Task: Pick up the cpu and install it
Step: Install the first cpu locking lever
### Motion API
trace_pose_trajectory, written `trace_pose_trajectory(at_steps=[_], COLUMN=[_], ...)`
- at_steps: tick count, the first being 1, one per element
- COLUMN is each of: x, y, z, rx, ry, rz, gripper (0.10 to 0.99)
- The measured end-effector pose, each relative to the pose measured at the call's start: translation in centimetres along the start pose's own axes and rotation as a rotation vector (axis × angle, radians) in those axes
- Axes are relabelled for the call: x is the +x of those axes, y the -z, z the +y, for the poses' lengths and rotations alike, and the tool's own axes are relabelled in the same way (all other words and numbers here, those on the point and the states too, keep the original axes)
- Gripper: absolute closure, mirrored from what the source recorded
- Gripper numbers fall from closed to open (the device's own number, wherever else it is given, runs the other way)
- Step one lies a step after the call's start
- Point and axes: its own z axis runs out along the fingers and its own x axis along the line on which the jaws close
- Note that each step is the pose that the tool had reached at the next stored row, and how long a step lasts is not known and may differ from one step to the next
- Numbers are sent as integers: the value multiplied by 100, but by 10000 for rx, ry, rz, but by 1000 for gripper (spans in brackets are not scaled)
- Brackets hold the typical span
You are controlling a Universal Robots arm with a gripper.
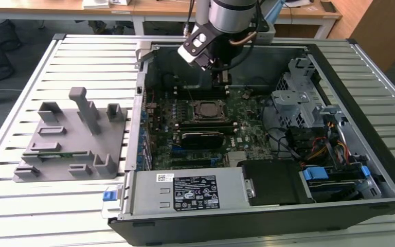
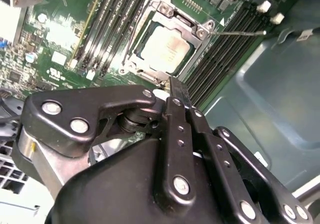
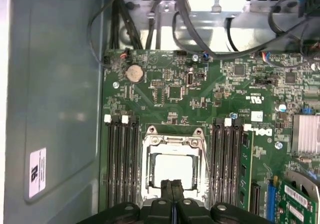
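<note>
Hovering over the computer case (image 1: pixel 252 226) at the exterior view's upper centre, the gripper (image 1: pixel 219 78) has fingers (image 3: pixel 167 193) pressed together, holding nothing; the cpu (image 1: pixel 204 109) lies in its socket frame (image 3: pixel 150 134) mid-frame, near the fingertips.

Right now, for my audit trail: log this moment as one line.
gripper: shut, holding nothing | cpu: lying in socket | gripper hovers close by socket

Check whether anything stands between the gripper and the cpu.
Nothing visible does. In both wrist views the cpu lies with its top uncovered inside the socket frame. The gripper hangs over its edge, fingers shut, with nothing seen between them.
</note>
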Motion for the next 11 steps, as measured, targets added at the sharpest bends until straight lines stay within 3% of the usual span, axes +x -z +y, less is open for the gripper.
trace_pose_trajectory(at_steps=[11], x=[-1], y=[-11], z=[0], rx=[165], ry=[1997], rz=[-37], gripper=[976])
